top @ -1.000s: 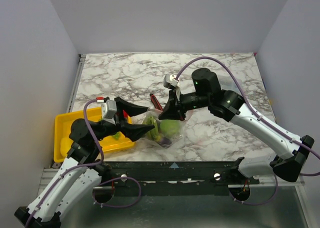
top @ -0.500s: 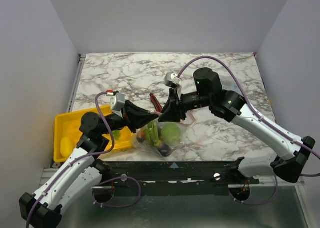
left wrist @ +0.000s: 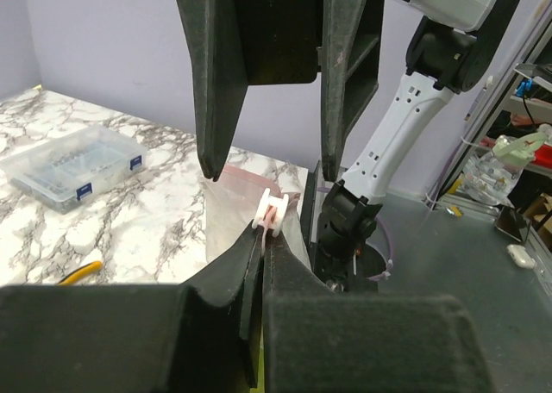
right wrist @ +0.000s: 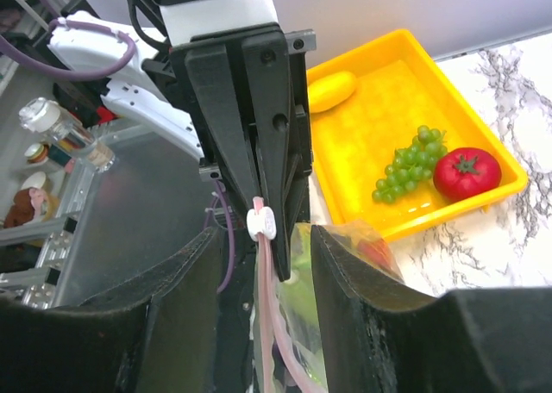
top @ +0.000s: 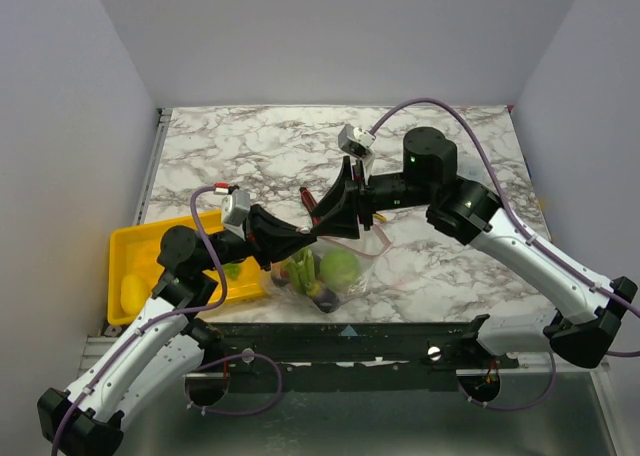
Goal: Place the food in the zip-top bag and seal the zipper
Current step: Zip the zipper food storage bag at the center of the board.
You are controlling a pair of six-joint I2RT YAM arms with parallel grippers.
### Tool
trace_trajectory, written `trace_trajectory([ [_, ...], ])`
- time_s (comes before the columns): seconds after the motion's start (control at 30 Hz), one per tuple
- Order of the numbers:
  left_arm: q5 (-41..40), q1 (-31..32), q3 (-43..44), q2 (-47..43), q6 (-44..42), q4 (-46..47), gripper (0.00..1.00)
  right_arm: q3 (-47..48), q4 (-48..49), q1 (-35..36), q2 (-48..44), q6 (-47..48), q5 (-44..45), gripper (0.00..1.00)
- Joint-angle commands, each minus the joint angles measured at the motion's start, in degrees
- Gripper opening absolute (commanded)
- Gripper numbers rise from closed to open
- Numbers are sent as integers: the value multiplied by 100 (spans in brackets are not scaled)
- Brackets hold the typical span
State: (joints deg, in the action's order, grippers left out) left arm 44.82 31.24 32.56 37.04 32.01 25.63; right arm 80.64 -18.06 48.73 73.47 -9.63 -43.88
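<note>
Your left gripper (left wrist: 261,238) was clamped on the zipper (left wrist: 276,231) beside its slider (left wrist: 271,212), propping the zip-top bag (top: 330,271) up near the table (top: 450,266) edge; your right gripper (right wrist: 265,233) stood jaws apart astride the strip, likely to regrip

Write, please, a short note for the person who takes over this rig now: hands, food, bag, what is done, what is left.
Left hand: shut on the zipper, beside its white slider.
Right hand: open around the zipper, not gripping.
Zip-top bag: beside the yellow tray; green fruit and celery inside.
Done: some food bagged.
Left: tomato, green grapes and yellow fruit lie in the tray; bag them, then seal. Whether the zipper is partly closed, I cannot tell.
</note>
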Motion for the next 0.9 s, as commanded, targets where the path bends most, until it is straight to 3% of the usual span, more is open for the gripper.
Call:
trace_trajectory([
  [0.0, 98, -9, 80, -1, 95, 283, 0, 120, 487, 14, 145, -297, -291, 50],
  [0.33, 30, -9, 130, 144, 153, 371, 0, 167, 429, 14, 355, -197, -320, 46],
  [0.53, 42, -8, 148, 185, 163, 404, 0, 89, 420, 14, 418, -109, -346, 28],
  [0.63, 16, -9, 131, 157, 156, 399, 0, 48, 470, 14, 347, -138, -312, 1],
  [0.73, 47, -18, 146, 137, 141, 358, 0, 15, 484, 18, 303, -182, -249, 1],
  [0.87, 77, -13, 185, 106, 44, 11, 30, -13, 551, 14, 313, -378, -59, 1],
])
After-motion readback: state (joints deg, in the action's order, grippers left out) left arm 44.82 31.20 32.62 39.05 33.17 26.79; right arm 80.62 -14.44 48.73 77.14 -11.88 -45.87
